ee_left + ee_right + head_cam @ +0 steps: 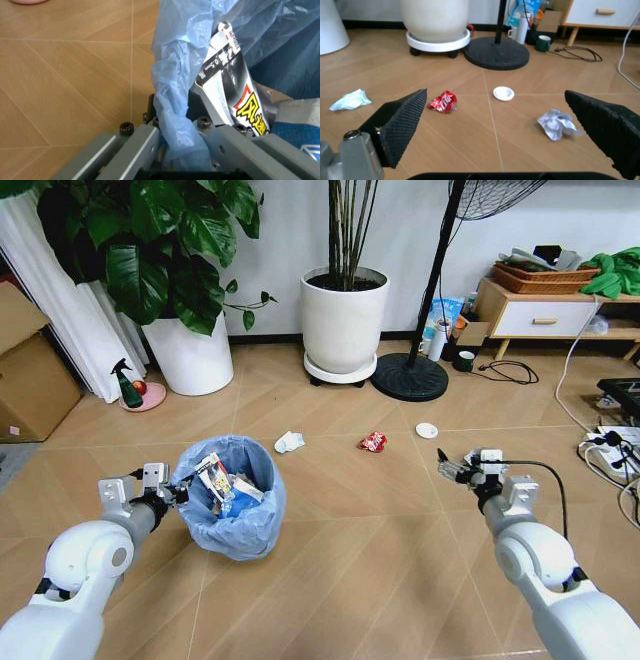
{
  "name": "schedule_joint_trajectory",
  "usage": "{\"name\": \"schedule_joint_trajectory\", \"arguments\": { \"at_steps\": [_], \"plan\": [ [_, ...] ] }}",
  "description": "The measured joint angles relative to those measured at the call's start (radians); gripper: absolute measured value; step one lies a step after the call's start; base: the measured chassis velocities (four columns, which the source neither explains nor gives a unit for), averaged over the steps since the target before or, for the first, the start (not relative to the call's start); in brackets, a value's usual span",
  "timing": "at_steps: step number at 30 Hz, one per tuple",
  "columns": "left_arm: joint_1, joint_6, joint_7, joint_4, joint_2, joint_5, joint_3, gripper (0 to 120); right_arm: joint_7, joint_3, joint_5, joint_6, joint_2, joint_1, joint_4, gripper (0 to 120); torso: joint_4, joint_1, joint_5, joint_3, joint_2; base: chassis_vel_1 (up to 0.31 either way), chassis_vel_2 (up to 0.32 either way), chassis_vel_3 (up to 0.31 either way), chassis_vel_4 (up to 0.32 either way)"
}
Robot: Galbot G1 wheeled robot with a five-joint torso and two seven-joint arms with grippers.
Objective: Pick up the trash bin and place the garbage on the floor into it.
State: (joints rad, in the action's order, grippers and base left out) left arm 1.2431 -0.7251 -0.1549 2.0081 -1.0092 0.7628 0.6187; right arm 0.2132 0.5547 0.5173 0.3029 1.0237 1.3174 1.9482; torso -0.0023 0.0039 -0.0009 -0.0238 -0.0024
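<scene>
Gripping the bin point(232, 498) by its rim, the left gripper point(182, 140) is closed on the bag edge, some trash already inside, while the wide-open, empty right gripper point(495, 123) hovers with paper ball point(557, 124), red wrapper point(442, 101) and disc point(503, 93) just ahead on the floor point(380, 530).

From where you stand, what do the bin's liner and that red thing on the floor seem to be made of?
The trash bin liner looks like thin light blue plastic film: translucent, crinkled, bunched where the left gripper pinches the rim. The red wrapper looks like glossy foil or plastic, crumpled with shiny creases; which one is unclear.
</scene>
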Motion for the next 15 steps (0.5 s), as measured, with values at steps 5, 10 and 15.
{"name": "schedule_joint_trajectory", "arguments": {
  "at_steps": [5, 10, 15],
  "plan": [
    [0.000, 0.000, -0.002, 0.003, 0.000, -0.001, -0.003, 0, -0.008, 0.015, -0.008, -0.006, 0.013, 0.020, 0.004, 100, 0.0000, 0.000, 0.0000, 0.000, 0.000, 0.000, 0.000, 0.000, 0.000],
    [0.004, 0.000, -0.005, 0.008, 0.000, -0.002, -0.006, 0, -0.011, 0.020, -0.011, -0.010, 0.023, 0.026, 0.007, 100, 0.0002, 0.000, 0.0000, 0.000, 0.000, -0.036, 0.048, 0.035, -0.045],
    [0.004, 0.000, -0.006, 0.008, -0.001, -0.002, -0.007, 0, -0.011, 0.017, -0.012, -0.010, 0.029, 0.026, 0.008, 100, 0.0003, 0.000, 0.0000, 0.000, 0.000, -0.100, 0.106, 0.101, -0.121]
  ]
}}
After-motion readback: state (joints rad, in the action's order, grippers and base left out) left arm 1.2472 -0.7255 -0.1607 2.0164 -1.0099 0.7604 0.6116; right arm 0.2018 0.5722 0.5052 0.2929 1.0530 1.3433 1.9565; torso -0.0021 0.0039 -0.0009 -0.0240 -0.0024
